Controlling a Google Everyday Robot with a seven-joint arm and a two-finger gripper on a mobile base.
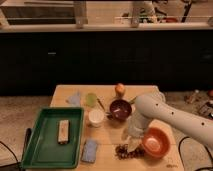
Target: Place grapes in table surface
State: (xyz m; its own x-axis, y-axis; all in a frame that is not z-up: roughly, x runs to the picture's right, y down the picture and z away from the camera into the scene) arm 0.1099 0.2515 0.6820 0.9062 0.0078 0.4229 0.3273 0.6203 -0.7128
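A white robot arm (172, 117) reaches down over a light wooden worktop (107, 135). Its pincer (134, 142) hangs just above a small bunch of dark grapes (125, 150), which lies on the worktop's front edge beside an orange bowl (156, 142). A green tray (52, 137) sits at the left.

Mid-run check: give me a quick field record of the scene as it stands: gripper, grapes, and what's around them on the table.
gripper: low over the table's front edge, at the grapes
grapes: on the table, left of the orange bowl
orange bowl: front right, beside the arm
purple bowl: centre
white cup: left of the purple bowl
green cup: behind the white cup
apple: back of the table
green tray: front left, holds a tan block
blue sponge: right of the tray
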